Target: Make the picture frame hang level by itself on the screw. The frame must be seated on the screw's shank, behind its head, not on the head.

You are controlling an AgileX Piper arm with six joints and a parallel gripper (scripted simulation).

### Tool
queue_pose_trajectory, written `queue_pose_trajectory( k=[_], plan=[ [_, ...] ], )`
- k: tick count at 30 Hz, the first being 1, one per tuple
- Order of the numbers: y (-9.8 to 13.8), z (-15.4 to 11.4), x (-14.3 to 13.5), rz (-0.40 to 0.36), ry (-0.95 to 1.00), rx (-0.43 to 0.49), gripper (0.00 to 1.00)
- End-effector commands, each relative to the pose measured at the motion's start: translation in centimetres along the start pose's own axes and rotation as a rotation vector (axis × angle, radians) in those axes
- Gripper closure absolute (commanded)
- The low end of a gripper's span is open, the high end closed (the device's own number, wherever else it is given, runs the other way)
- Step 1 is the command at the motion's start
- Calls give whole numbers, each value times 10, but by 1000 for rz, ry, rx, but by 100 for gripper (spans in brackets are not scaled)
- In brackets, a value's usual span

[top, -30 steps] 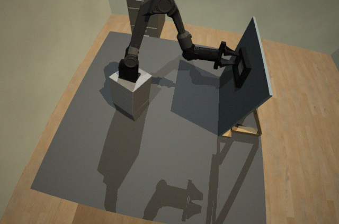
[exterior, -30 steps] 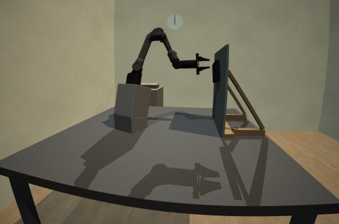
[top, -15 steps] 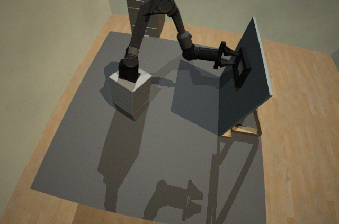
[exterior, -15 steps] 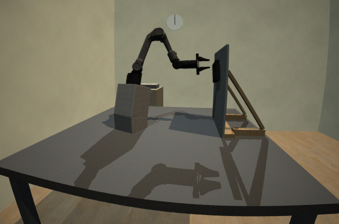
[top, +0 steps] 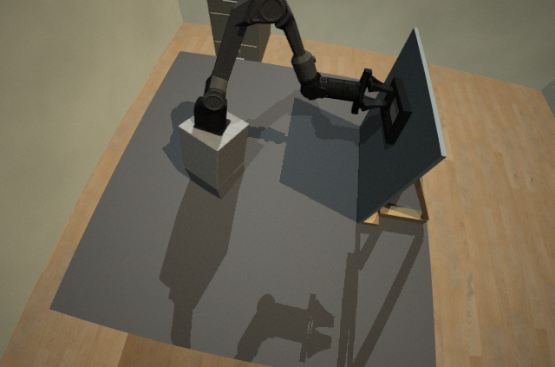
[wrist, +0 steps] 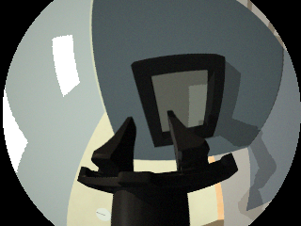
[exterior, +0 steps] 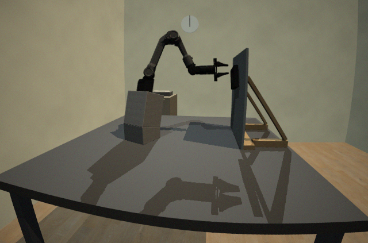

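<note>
A small black picture frame [top: 395, 109] with a grey middle hangs against the upright dark grey-blue board [top: 402, 132]. It also shows in the side view [exterior: 234, 77] and in the wrist view [wrist: 181, 97], where it sits slightly tilted. The screw is hidden behind the frame. My gripper [top: 384, 93] is open and empty. It points level at the frame's upper part and stands a short gap away from it, as the side view [exterior: 227, 69] shows. In the wrist view my fingertips stand in front of the frame's lower left part.
The board stands on the dark table, propped from behind by wooden braces [exterior: 264, 115]. My arm's base sits on a grey block [top: 214, 152]. A filing cabinet [top: 237, 4] stands beyond the table. A round clock [exterior: 189, 23] hangs on the far wall.
</note>
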State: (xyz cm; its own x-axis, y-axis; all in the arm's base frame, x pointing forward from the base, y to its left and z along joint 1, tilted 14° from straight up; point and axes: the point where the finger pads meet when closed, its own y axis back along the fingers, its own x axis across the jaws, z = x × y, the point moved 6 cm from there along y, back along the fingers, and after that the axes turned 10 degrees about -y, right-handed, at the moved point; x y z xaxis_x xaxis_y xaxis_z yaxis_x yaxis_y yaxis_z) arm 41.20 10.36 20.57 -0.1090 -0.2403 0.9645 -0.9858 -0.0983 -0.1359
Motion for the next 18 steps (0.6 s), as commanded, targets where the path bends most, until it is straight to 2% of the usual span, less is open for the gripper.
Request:
queue_pose_trajectory(
  k=[1, 18],
  plan=[
    [-4, 0, 0, 1, 2, 1, 37],
    [-30, 0, 0, 1, 2, 1, 37]
  ],
)
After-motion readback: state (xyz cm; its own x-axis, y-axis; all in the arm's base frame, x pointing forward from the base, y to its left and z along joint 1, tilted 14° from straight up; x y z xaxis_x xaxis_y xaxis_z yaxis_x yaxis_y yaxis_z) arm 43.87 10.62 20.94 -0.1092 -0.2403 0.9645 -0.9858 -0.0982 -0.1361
